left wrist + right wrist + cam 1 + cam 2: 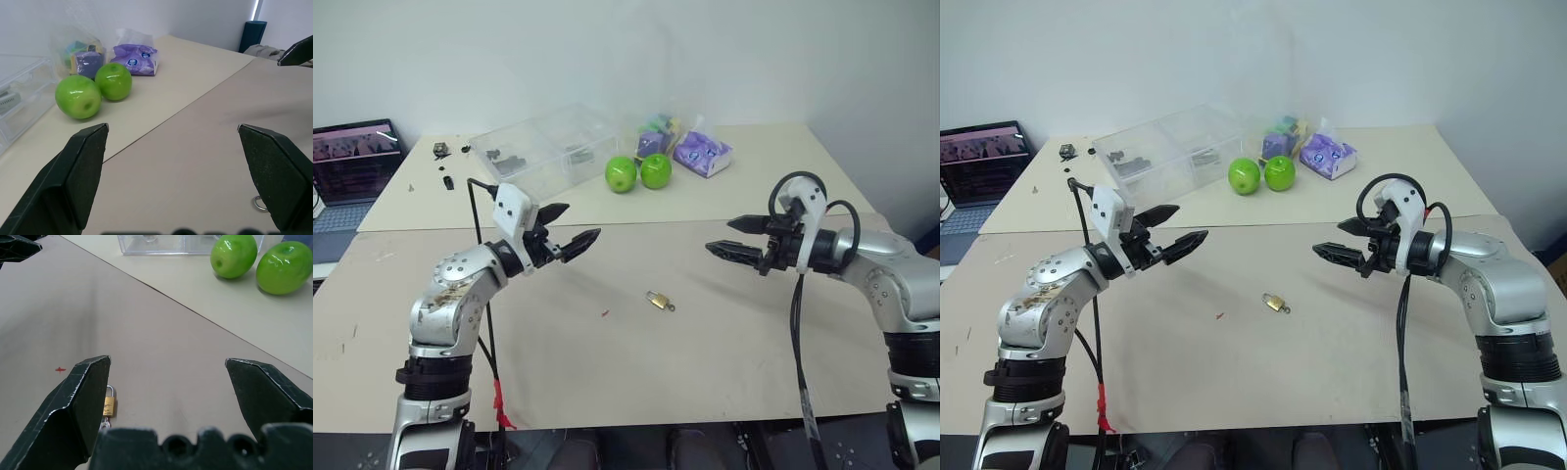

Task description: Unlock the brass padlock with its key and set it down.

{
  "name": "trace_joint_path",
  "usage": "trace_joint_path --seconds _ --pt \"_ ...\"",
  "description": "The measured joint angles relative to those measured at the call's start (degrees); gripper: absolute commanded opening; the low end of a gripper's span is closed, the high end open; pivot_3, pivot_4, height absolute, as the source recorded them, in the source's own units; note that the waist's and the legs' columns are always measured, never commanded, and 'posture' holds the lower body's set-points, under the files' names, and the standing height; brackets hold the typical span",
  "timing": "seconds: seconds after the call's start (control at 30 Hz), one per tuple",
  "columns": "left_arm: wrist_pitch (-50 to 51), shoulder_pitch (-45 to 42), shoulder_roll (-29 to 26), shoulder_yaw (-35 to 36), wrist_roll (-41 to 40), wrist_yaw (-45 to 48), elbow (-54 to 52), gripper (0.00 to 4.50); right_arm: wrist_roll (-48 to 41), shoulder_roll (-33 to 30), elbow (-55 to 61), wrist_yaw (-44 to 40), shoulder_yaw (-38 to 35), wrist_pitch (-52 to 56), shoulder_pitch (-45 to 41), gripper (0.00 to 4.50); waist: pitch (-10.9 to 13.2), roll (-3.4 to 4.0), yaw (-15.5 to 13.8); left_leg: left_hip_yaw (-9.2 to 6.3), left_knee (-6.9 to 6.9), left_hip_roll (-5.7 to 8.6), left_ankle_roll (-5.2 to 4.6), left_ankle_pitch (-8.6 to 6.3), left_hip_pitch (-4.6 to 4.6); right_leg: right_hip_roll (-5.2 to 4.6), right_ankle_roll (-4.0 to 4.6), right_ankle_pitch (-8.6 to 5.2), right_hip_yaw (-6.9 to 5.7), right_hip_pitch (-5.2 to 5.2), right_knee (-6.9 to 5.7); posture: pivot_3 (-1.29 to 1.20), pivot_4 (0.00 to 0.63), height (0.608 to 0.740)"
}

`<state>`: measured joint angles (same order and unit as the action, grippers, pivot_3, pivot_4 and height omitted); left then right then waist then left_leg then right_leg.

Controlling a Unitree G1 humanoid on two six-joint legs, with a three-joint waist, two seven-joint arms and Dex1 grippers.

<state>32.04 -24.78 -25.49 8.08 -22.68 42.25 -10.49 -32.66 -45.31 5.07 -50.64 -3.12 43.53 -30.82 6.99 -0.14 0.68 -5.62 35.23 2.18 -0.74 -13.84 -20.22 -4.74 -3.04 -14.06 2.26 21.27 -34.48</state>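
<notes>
You have a small yellow-gold brass padlock (656, 300) with a silvery shackle on a plain beige tabletop (724, 343). Note a tiny red fleck (605, 313) beside it. Two glossy bright green apples (638, 172) sit by a purple-and-white patterned packet (703, 152). The clear plastic organiser box (543, 149) shows dark contents. Both grippers' fingers (579, 242) are matte black.

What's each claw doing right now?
Left claw: open, empty, above the table.
Right claw: open, empty; brass padlock lies untouched on the table.
</notes>
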Motion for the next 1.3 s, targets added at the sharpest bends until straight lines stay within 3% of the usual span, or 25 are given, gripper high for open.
trace_joint_path --seconds 0.37,0.53,0.7,0.83,1.07,1.2,1.3 --pt "-5.7 -0.2 -4.1 -0.1 2.1 -0.5 1.1 4.5 6.6 5.1 -1.2 6.4 -1.6 -11.5 -2.8 4.42 -0.2 0.26 -0.1 0.1 -0.46 -0.24 0.04 0.03 0.23 0.37 0.15 0.15 -0.05 -0.07 0.31 0.0 0.15 0.74" --pt "-7.7 -4.8 -8.1 -4.0 2.5 7.2 7.2 4.5 -0.3 2.6 -0.1 3.7 -4.9 -1.3 -3.9 4.42 -0.2 0.28 -0.2 0.27 -0.41 -0.21 0.03 0.03 0.16 0.33 0.22 0.18 -0.09 -0.11 0.38 0.0 0.15 0.74" --pt "-17.5 -10.1 -10.2 -16.2 8.2 21.4 17.5 4.5 -7.6 1.6 10.4 6.4 -11.1 7.3 3.3 4.42 -0.2 0.29 -0.4 0.34 -0.38 -0.22 0.01 0.02 0.05 0.35 0.24 0.17 -0.13 -0.07 0.4 0.0 0.15 0.74" --pt "-26.9 -17.2 -8.3 -23.0 12.4 31.0 28.3 4.5 -12.5 1.1 19.1 8.7 -14.2 12.2 12.1 4.42 -0.2 0.27 -0.7 0.41 -0.35 -0.21 -0.02 0.01 0.02 0.35 0.24 0.17 -0.14 -0.07 0.38 0.0 0.15 0.74" --pt "-41.9 -27.5 0.0 -27.8 16.2 42.1 47.2 4.5 -19.8 -0.2 27.2 14.2 -21.3 16.9 16.4 4.42 -0.2 0.22 -0.1 0.61 -0.25 -0.21 -0.3 -0.03 0.03 0.35 0.24 0.18 -0.06 -0.14 0.39 0.0 0.15 0.74" --pt "-47.4 -31.2 4.7 -29.5 18.3 45.6 56.5 4.5 -23.3 -0.8 30.7 16.4 -24.2 18.4 21.3 4.42 -0.1 0.16 0.0 0.67 -0.21 -0.21 -1.07 -0.12 0.0 0.38 0.21 0.16 -0.05 -0.13 0.38 0.0 0.15 0.74" --pt "-50.0 -33.2 7.8 -29.6 19.6 46.2 61.1 4.5 -28.1 -1.2 34.5 17.9 -26.4 18.8 23.7 4.42 -0.1 0.11 0.0 0.67 -0.19 -0.22 -1.13 -0.12 0.0 0.39 0.21 0.16 -0.03 -0.13 0.37 0.0 0.15 0.74"
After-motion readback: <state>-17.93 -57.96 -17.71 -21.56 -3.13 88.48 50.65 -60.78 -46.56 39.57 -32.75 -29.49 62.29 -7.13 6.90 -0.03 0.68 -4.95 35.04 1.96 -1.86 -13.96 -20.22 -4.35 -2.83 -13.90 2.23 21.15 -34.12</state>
